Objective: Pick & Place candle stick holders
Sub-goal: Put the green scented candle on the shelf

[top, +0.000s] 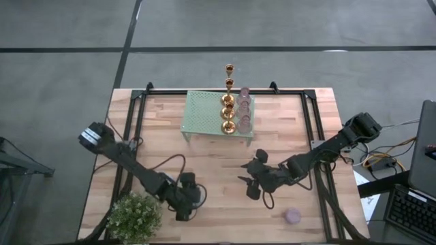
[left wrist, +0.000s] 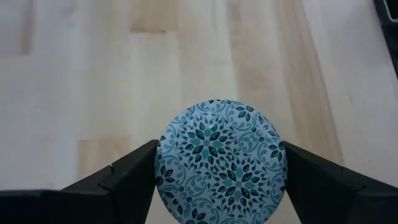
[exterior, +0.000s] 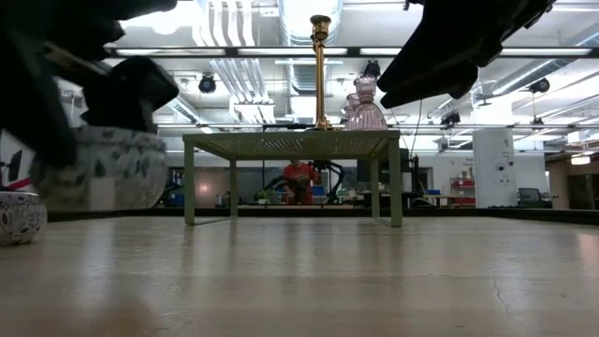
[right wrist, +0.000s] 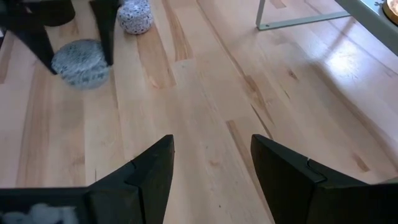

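Pale wooden tabletop (top: 225, 156) fills the foreground. At its far middle stands a mint-green perforated rack (top: 204, 112); a bushy potted plant (top: 134, 214) sits at the near left corner. Beside the plant, the left pincer (left wrist: 219, 146) is pinching a blue-patterned cup (left wrist: 221, 174), one finger against each side; whether the cup rests on the wood cannot be told. The right pincer (right wrist: 211, 143) hangs spread and empty over bare wood right of centre. Three gold candlesticks (top: 228, 109) stand in a row on the rack, pink glass holders (top: 244, 109) just beside them. A lilac cup (top: 293, 216) sits near the right front edge, and a second patterned cup (right wrist: 134, 15) near the held one.
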{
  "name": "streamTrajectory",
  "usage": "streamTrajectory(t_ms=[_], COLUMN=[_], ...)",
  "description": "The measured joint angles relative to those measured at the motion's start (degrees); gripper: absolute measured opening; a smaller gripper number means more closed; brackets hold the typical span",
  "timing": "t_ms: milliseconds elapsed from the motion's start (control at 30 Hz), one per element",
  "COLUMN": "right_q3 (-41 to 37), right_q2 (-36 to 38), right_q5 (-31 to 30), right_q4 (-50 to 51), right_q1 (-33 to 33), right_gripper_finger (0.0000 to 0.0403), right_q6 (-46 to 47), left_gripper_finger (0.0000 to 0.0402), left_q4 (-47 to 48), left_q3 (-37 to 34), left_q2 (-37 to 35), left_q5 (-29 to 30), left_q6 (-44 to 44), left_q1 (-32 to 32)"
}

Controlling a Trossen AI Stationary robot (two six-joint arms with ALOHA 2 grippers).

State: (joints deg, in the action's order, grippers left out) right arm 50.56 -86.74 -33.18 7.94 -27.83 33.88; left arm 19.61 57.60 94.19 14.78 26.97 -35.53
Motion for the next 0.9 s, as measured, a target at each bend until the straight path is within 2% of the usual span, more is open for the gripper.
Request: streamTrajectory(t_ms=[433, 667, 900], right_q3=[-0.01, -0.01, -0.01], right_q2=[0.00, 0.00, 0.00], right_q5=[-0.04, -0.04, -0.05], right_q4=[-0.76, -1.09, -1.07], right_q1=[0.00, 0.00, 0.00], right_gripper_finger=[0.0205, 0.0205, 0.0205], right_q6=[-0.43, -0.84, -0.84], left_gripper_finger=[0.0303, 0.0303, 0.0303], left_q4=[13.47, 20.28, 21.32], left_q3=[5.32, 11.35, 16.13], left_q2=[-10.59, -14.30, -14.72], left_q5=[-0.35, -0.32, -0.30], left_q6=[-3.39, -3.00, -2.91], left_q1=[12.88, 23.87, 36.85])
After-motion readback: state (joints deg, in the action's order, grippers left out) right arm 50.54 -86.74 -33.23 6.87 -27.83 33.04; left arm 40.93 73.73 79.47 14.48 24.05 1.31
